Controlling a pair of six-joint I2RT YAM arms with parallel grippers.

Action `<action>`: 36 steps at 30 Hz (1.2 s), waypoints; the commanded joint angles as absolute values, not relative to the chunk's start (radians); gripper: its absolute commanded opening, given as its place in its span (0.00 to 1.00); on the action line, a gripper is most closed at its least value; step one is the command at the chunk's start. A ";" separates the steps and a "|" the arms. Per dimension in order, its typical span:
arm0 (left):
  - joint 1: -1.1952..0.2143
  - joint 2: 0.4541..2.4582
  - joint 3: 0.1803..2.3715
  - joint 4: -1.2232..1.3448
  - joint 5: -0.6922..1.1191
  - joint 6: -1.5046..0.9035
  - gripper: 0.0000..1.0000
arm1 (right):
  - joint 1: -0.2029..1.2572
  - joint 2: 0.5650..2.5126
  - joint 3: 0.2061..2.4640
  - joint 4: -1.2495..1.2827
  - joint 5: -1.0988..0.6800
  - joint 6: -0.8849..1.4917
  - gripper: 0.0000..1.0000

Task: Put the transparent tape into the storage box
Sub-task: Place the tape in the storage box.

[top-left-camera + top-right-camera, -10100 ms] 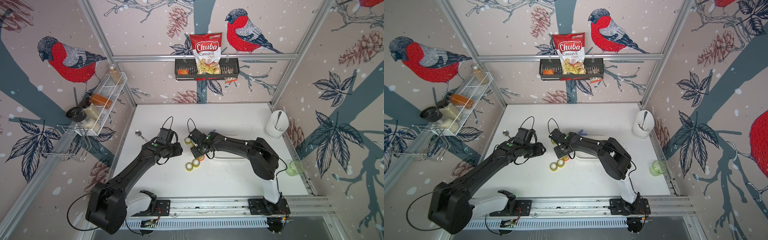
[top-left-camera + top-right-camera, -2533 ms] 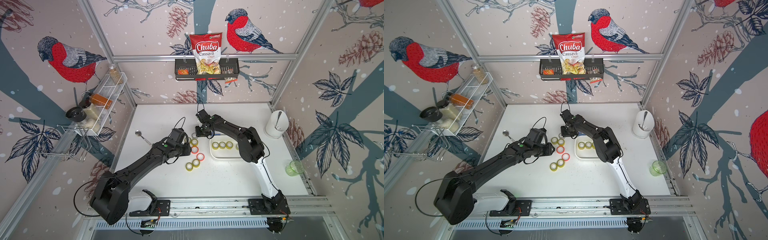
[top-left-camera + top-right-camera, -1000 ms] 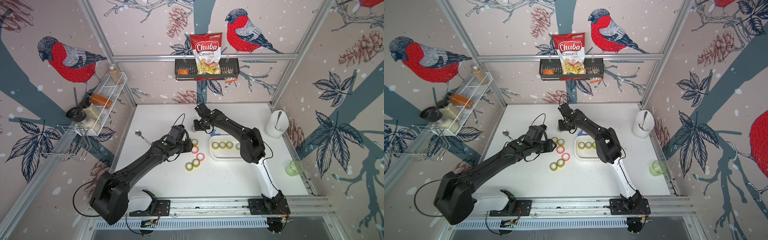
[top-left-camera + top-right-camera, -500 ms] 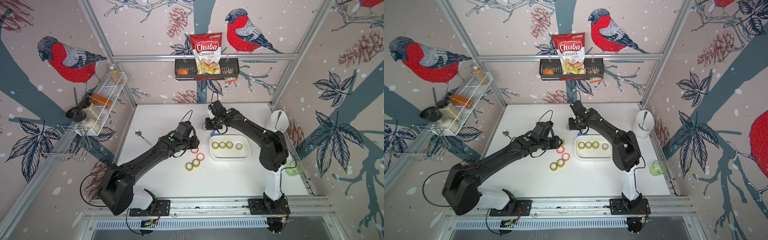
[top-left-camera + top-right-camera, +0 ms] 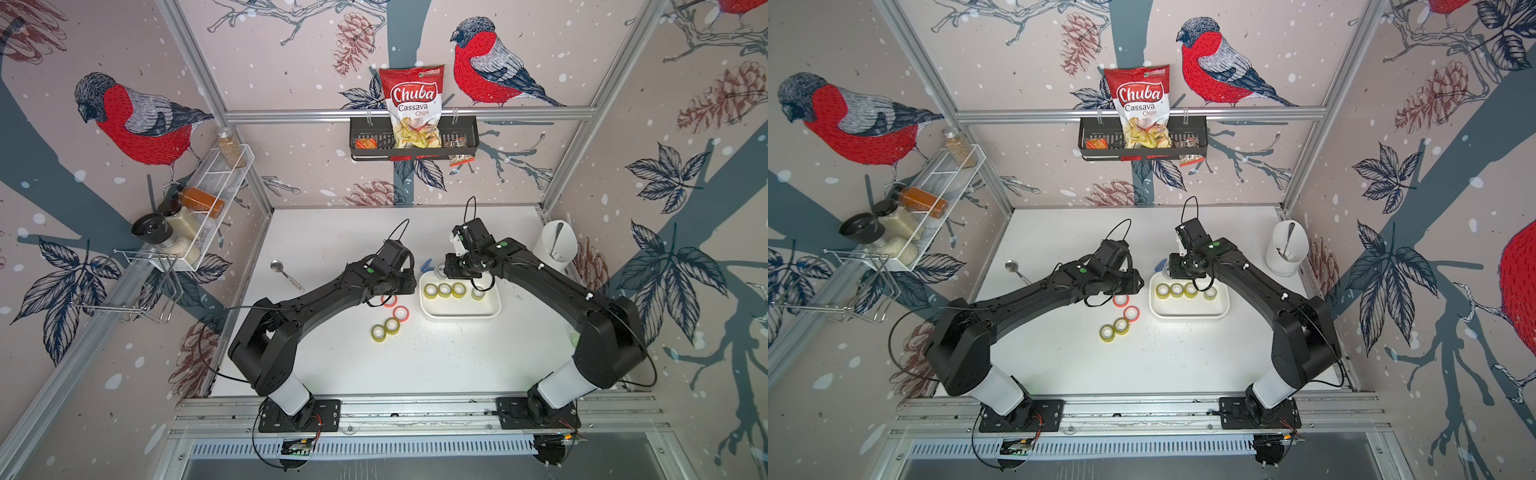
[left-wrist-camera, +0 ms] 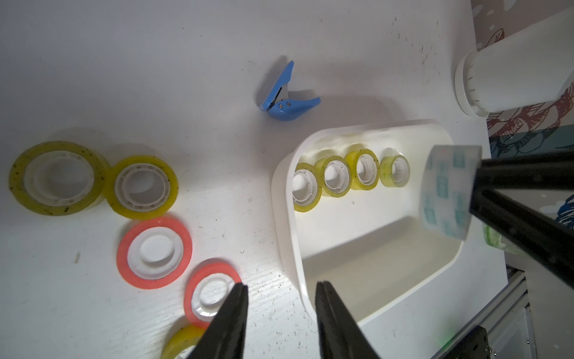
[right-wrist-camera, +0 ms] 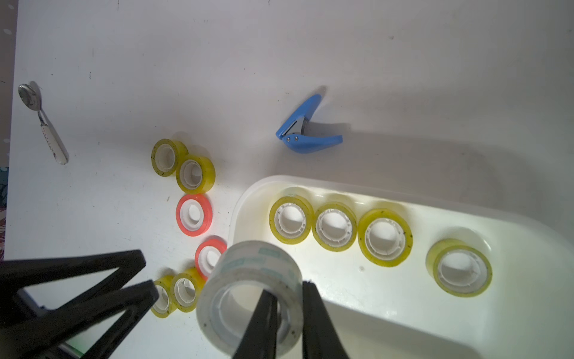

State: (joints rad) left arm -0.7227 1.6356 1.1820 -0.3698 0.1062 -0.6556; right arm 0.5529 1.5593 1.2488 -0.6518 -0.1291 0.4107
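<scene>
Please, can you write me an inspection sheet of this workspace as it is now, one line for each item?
Surface: white table, finely speckled.
Job's things: clear tape in the right gripper, above the storage box rim; four yellow rolls in the box.
Clutter: loose yellow rolls, red rolls, blue clip, spoon, white cup.
Grippers: left gripper open, empty; right gripper shut on the clear tape.
Cables: black loops at both wrists.
Surroundings: bird-print walls, jar rack, basket with chips bag.

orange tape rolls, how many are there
2. Both lie flat on the table beside the storage box: one orange roll fully visible, another partly behind the held transparent tape in the right wrist view. None seems hidden.
</scene>
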 commanded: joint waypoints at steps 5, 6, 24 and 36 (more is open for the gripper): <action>-0.766 1.712 1.247 -0.344 0.104 -0.679 0.41 | 0.510 1.468 1.105 -0.623 -0.141 0.389 0.18; -0.772 1.723 1.258 -0.348 0.101 -0.679 0.40 | 0.495 1.456 1.082 -0.618 -0.144 0.391 0.18; -0.798 1.811 1.302 -0.354 0.109 -0.699 0.39 | 0.463 1.491 1.034 -0.588 -0.199 0.344 0.19; -0.799 1.816 1.307 -0.355 0.112 -0.698 0.38 | 0.566 1.647 1.131 -0.569 -0.197 0.351 0.20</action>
